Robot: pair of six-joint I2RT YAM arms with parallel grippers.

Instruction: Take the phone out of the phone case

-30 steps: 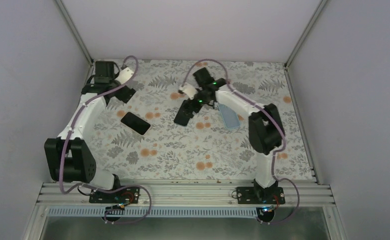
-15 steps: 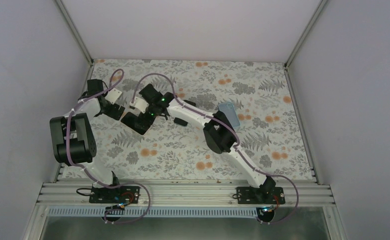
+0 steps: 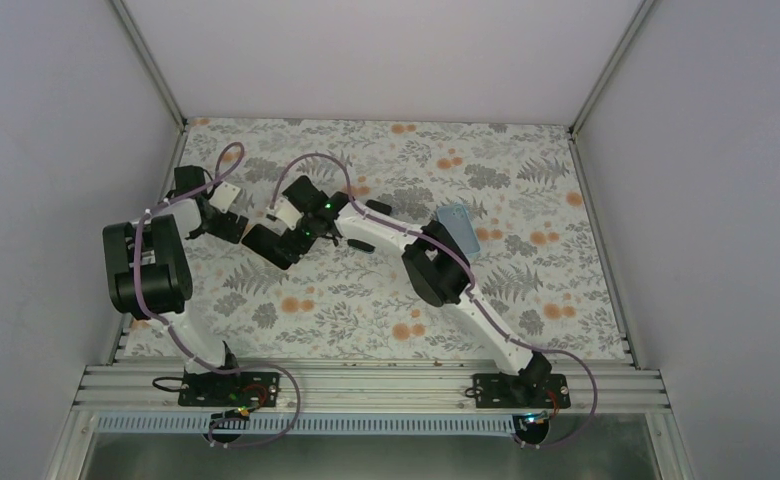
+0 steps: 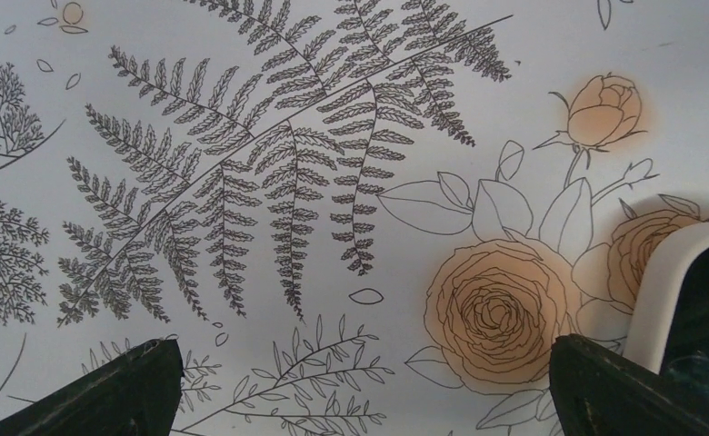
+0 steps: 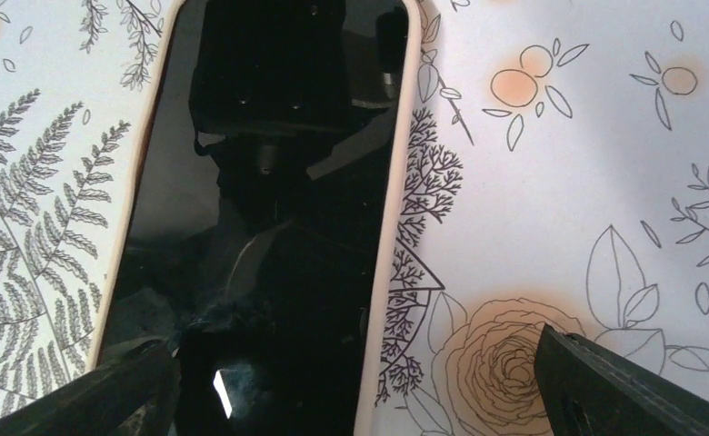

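Phone [image 5: 269, 227] beneath right tool [image 5: 360, 386], fingers [image 5: 605, 386] spread

The right arm [image 3: 391, 225] and left claw [image 4: 369, 386] hem in the phone [image 5: 269, 272].

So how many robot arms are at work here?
2. The left arm is folded along the left edge of the table. The right arm stretches from the near right across to the phone, left of centre. None seems hidden.
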